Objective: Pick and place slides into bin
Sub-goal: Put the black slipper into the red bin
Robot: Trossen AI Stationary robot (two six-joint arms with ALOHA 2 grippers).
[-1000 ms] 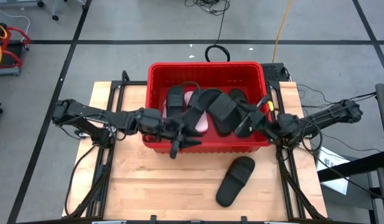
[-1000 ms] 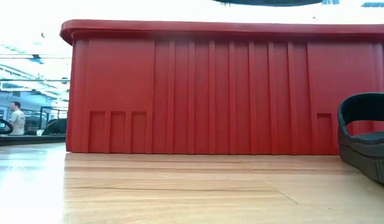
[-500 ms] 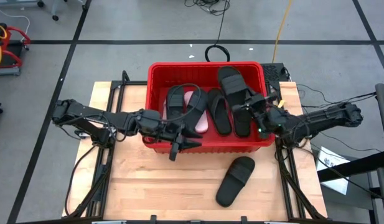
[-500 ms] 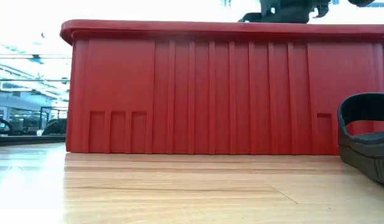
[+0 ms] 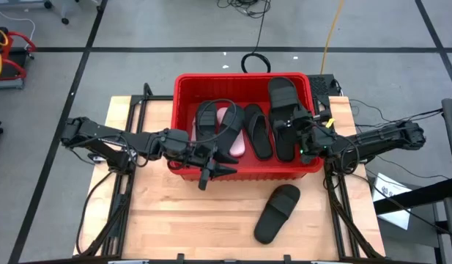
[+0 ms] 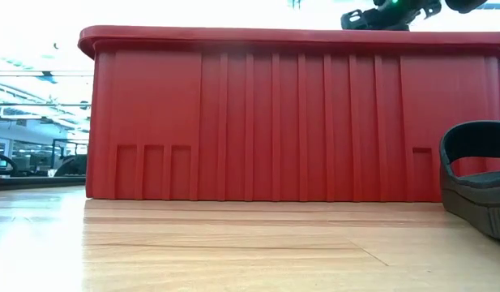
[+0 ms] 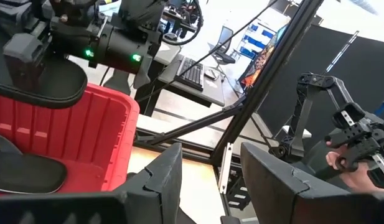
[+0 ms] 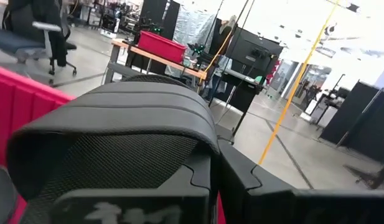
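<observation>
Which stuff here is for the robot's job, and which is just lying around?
For the job:
- red bin
- black slide held by the right gripper over the bin
- black slide on the table
- slides in the bin, one pink

Just lying around:
- yellow cable on the floor
- black cable behind the bin

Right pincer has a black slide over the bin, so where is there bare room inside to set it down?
Little bare floor shows. The bin holds black slides and a pink slide across its middle. The right pincer holds its slide over the far right corner. The left pincer crowds the near left rim.
</observation>
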